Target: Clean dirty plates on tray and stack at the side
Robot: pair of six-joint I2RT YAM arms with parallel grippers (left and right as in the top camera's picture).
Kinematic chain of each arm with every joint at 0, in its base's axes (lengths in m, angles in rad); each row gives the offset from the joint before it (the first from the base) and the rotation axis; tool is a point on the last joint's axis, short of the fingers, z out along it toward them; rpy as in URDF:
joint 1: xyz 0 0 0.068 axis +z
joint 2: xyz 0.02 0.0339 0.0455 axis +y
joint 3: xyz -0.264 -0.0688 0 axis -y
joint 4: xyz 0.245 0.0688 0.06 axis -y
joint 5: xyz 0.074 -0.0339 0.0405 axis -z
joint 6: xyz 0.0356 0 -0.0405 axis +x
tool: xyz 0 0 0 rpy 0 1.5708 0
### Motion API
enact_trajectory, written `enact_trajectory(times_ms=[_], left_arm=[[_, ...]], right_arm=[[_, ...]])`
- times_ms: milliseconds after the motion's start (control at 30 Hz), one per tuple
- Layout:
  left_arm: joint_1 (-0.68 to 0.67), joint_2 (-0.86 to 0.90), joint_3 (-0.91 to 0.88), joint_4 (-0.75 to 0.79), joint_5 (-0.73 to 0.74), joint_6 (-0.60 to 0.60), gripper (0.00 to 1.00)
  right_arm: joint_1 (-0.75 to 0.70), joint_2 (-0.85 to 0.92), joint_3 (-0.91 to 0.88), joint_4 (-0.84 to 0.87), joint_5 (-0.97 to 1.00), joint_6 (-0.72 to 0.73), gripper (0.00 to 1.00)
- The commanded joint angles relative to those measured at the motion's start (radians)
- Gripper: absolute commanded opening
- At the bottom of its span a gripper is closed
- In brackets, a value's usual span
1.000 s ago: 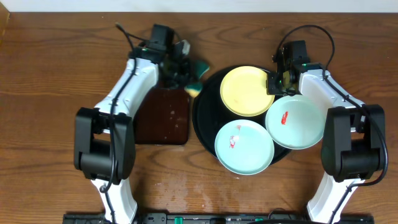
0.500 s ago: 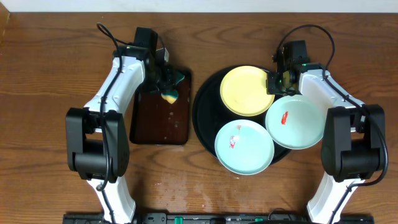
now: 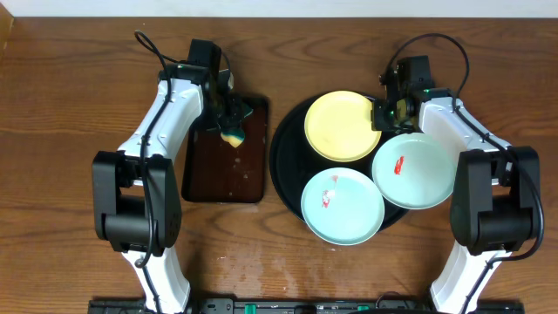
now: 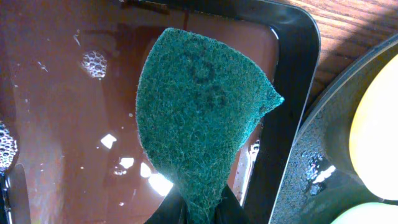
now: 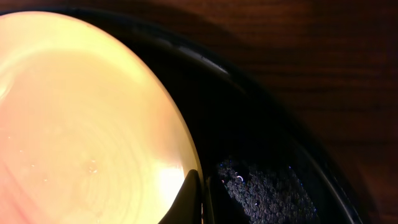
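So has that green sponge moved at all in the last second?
Yes. The sponge went left, from beside the black tray's rim to above the brown tray.

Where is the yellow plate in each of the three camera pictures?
Overhead: the yellow plate sits upper centre, on the far side of the black tray.
Left wrist: only a yellow sliver at the right edge, beyond the green sponge.
Right wrist: it fills the left half, its rim pinched in the right gripper.
Shared landmark: the black tray's raised rim, visible in all three.
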State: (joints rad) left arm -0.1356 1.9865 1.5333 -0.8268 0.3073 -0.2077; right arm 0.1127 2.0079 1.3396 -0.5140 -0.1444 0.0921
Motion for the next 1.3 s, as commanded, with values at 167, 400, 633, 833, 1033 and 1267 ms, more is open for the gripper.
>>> enact_trajectory(times_ms=[167, 400, 633, 833, 1033, 1267], left_arm=[[0.0, -0.029, 0.008, -0.001, -0.014, 0.017, 0.08], [0.0, -0.029, 0.008, 0.002, -0.014, 0.017, 0.08], [0.0, -0.029, 0.008, 0.002, -0.015, 0.017, 0.08], [0.0, -0.029, 0.008, 0.002, -0.015, 0.017, 0.08], [0.0, -0.029, 0.008, 0.006, -0.015, 0.017, 0.08], [0.0, -0.029, 0.008, 0.012, -0.014, 0.017, 0.08]], right_arm=[[0.007, -0.113, 0.025, -0.008, 0.055, -0.081, 0.01], [0.019, -0.227, 0.025, -0.009, 0.065, -0.116, 0.01], [0.036, -0.314, 0.025, -0.014, 0.09, -0.145, 0.01], [0.097, -0.369, 0.025, -0.02, 0.258, -0.166, 0.01], [0.202, -0.381, 0.025, -0.022, 0.481, -0.192, 0.01], [0.365, -0.381, 0.025, 0.003, 0.846, -0.2, 0.01]])
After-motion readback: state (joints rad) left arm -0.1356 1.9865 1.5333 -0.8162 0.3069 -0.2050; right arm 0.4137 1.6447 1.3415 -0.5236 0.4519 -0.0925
